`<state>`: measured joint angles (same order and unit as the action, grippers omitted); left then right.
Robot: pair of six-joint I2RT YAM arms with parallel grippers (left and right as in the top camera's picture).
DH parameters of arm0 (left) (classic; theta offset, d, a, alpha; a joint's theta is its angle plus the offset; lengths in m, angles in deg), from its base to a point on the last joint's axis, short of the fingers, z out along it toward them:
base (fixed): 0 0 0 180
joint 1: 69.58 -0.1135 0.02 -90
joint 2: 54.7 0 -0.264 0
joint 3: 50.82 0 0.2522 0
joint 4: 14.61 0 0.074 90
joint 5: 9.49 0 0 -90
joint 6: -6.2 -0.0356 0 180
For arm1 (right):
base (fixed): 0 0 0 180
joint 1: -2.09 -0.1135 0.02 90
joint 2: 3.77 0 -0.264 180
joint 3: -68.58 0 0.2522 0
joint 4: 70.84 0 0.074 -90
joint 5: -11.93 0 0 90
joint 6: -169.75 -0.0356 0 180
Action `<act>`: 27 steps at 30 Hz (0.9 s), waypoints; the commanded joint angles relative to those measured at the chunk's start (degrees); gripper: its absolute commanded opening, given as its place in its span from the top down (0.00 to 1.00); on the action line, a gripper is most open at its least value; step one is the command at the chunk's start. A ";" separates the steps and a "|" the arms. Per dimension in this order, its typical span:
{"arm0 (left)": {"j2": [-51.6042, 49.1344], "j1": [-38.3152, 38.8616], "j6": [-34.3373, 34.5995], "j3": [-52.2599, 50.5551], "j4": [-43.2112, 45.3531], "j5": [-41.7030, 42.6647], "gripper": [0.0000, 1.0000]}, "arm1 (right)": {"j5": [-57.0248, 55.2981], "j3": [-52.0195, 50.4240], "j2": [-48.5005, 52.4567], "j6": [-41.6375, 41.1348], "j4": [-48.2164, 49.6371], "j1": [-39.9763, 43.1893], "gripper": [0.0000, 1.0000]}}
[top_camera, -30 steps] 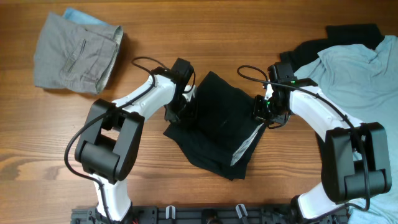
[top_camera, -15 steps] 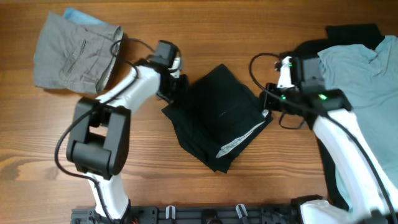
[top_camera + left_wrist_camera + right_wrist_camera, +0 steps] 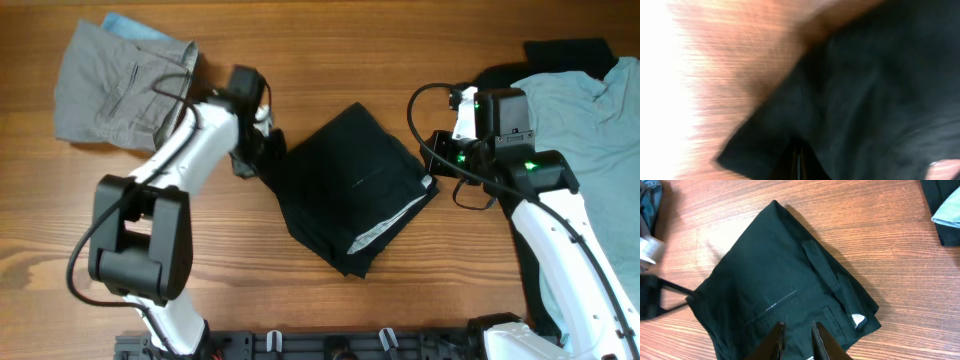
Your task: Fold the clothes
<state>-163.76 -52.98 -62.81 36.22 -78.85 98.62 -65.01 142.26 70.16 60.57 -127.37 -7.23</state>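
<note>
As the left end effector (image 3: 248, 160), grip unreadable, shifts leftward, the right end effector (image 3: 797, 340) has opened partway above garment (image 3: 785, 275).

The left wrist view is blurred: black garment (image 3: 865, 90) and worktop (image 3: 740, 50) run together, its left side burns out white, and the left pincer (image 3: 796, 162) at the bottom edge is too dim to tell how its jaws stand. Overhead, the light blue shirt (image 3: 590, 120) is cut by the right edge and covers most of a dark garment (image 3: 565, 52).
</note>
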 commanded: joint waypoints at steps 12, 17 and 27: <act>0.20 -4.37 11.21 -11.37 25.29 -4.72 0.96 | 0.37 0.33 2.91 1.66 2.93 -0.31 0.77; 0.20 -8.20 8.04 -2.97 29.07 2.45 0.96 | 0.85 -0.13 5.95 4.04 5.33 -0.46 0.76; 0.31 -9.66 2.95 8.81 -0.11 8.90 0.04 | 8.90 -0.79 21.90 8.87 6.49 -0.46 0.82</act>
<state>-163.45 -62.38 -57.63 44.77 -73.30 104.90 -62.39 142.06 86.95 66.36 -120.96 -7.23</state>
